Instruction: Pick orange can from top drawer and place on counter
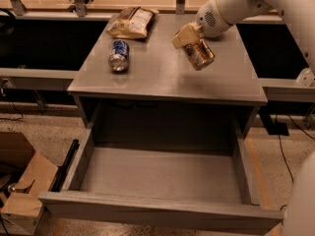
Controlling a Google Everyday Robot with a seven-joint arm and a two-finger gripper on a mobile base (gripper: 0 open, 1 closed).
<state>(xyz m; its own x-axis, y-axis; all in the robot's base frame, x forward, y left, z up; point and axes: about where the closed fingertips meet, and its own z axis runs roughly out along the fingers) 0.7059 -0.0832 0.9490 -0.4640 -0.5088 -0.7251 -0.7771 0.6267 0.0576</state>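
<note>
With the top drawer (157,211) open and bare, the gripper (192,43) grasps the tilted orange can (201,55) above the tabletop (162,75); the placing step likely calls for lowering, then releasing.

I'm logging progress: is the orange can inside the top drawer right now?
No, the gripper holds the orange can tilted in the air over the counter, beyond the open top drawer.
</note>
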